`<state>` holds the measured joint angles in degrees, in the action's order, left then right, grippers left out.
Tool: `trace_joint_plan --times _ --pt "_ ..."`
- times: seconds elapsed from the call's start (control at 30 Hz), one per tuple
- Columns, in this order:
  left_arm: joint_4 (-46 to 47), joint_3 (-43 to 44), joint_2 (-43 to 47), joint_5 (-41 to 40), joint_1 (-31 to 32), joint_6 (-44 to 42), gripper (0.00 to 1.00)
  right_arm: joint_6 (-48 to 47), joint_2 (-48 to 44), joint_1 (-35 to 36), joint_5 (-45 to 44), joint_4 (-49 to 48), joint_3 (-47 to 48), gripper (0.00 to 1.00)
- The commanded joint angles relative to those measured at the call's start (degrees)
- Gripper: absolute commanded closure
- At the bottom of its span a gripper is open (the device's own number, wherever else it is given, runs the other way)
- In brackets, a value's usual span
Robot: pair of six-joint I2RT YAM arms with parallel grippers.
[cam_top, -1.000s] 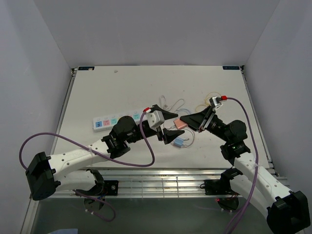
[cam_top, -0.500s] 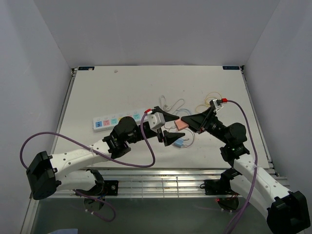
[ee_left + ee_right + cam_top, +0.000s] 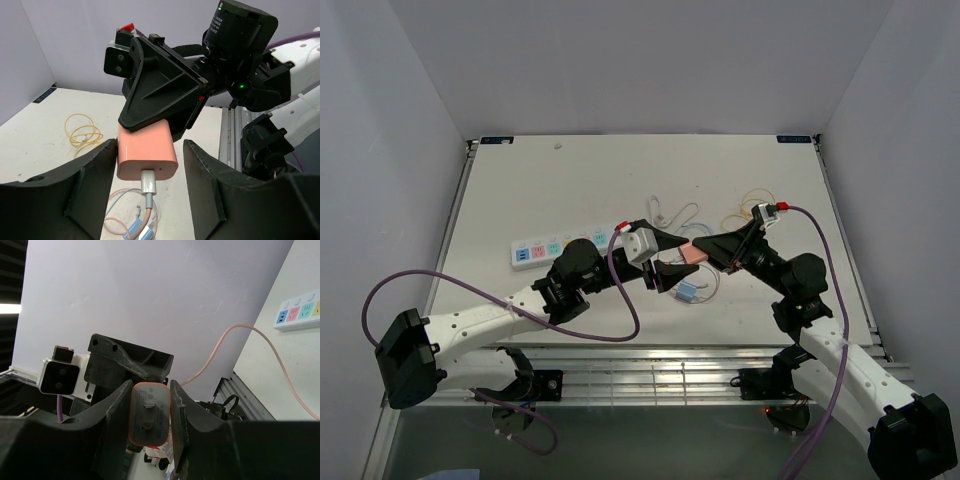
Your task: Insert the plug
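Between the fingers of my left claw point(image 3: 150, 144) sits the pink charger point(image 3: 146, 152), held off the counter point(image 3: 570, 180) by my right claw point(image 3: 150, 385), which is clamped on its flat sides with the two prongs point(image 3: 148, 412) facing that wrist camera. The left claw stands partly open, straddling the charger's body with a sliver of gap on one side and holding nothing. To take it well, I judge I should centre the left fingers on the body, clear of the silver connector point(image 3: 148, 182) and its cable point(image 3: 250, 340), then close firmly before the right claw lets go. The power strip point(image 3: 560, 246) lies back along my left arm, well apart from both claws. I can read no brand; print on the strip's coloured sockets is too small.
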<state>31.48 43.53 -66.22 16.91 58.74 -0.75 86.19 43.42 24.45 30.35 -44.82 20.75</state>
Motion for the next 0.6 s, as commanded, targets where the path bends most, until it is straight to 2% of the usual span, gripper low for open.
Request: trace_joint_plan --times 0.0,0.27,0.47,0.57 --pt "2.2 -0.5 0.8 0.3 0.2 0.1 0.35 1.3 -1.4 -0.1 -1.8 -3.5 -0.6 0.92" --pt "2.6 -0.3 -0.2 0.7 0.2 2.4 0.33 2.8 -1.9 -0.1 -3.2 -4.4 -0.9 0.92" --pt "2.5 -0.7 -0.1 0.2 0.2 2.1 0.24 2.9 -1.8 -0.1 -3.5 -4.8 -0.9 0.92" --pt "2.3 -0.7 -0.6 0.2 0.2 2.2 0.24 2.8 -1.3 -0.1 -2.8 -4.9 -0.5 0.92"
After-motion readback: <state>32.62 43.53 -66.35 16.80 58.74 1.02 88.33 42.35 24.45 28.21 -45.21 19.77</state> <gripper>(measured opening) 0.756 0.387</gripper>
